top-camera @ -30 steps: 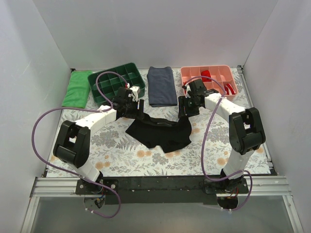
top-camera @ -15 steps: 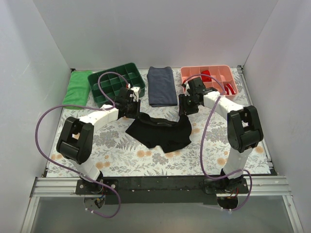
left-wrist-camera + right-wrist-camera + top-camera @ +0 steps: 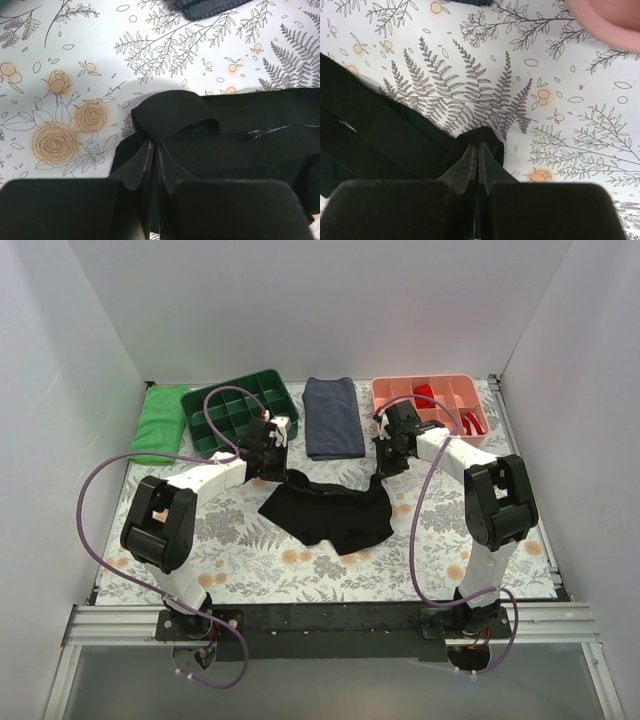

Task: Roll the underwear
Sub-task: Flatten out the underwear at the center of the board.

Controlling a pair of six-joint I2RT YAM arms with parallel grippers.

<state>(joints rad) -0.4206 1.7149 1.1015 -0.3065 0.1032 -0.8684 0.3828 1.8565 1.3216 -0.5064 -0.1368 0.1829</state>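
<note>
Both grippers closed on the far edge corners.
Underwear [image 3: 335, 515] spread mid-table on floral mat [image 3: 230, 540]. Left gripper [image 3: 154, 149] and right gripper [image 3: 474, 147], wide a second ago, now pinched on black fabric. Likely ready to begin the roll.

Black underwear [image 3: 330, 515] on floral-printed white table [image 3: 240, 560].

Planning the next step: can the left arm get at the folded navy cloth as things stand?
Probably not yet: the left hand is shut on the underwear at its corner. Once freed, it likely could, since the folded navy cloth lies close by with only bare table between.
</note>
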